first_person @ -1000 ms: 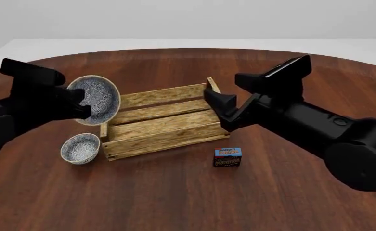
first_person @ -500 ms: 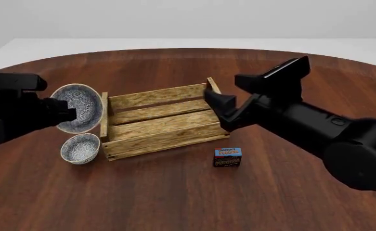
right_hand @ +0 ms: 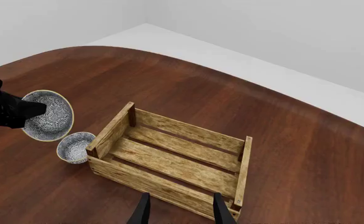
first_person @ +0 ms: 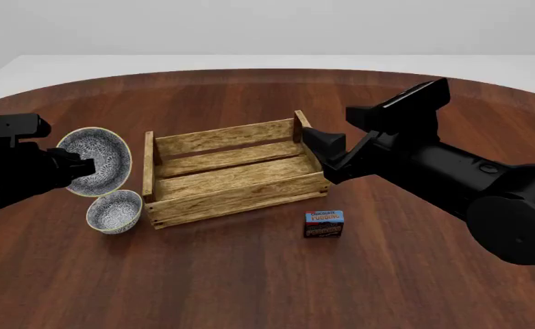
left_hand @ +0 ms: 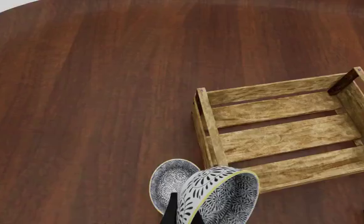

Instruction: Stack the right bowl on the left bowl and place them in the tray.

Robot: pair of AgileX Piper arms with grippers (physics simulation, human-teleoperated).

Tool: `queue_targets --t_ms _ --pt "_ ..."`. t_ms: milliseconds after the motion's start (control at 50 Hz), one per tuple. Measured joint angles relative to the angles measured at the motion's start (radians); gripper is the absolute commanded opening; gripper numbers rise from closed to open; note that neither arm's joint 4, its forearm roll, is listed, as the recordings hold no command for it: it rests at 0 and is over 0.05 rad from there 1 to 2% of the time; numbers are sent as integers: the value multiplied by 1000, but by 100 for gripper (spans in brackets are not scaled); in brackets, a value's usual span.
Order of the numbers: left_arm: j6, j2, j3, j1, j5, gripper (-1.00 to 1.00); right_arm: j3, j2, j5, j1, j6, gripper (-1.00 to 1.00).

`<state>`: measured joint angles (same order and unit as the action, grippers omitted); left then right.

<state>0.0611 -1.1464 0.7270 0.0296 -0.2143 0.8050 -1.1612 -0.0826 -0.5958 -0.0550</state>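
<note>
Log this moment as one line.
left gripper: holds bowl tilted above second bowl | right gripper: open, empty | tray: empty

Rough wooden tray (first_person: 231, 179), glossy patterned bowls (first_person: 94, 161), polished wood table (first_person: 249, 274)

Left tool (left_hand: 180, 215) largely below wrist frame

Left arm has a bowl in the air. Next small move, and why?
Probably lower the held bowl and tip it level onto the bowl on the table. The left gripper holds it tilted, above and slightly left of that bowl, so a short shift right comes first. The tray is empty; the right gripper is open.
</note>
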Motion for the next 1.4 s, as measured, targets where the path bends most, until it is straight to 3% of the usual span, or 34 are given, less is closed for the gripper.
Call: queue_targets --t_ms 300,900,1400 --pt "36 -78 -6 59 38 -100 1 9 9 2 1 100" --pt "114 -280 -34 73 180 -100 2 14 15 0 4 100" --pt "151 -366 -81 78 276 -100 4 9 17 -2 6 100"
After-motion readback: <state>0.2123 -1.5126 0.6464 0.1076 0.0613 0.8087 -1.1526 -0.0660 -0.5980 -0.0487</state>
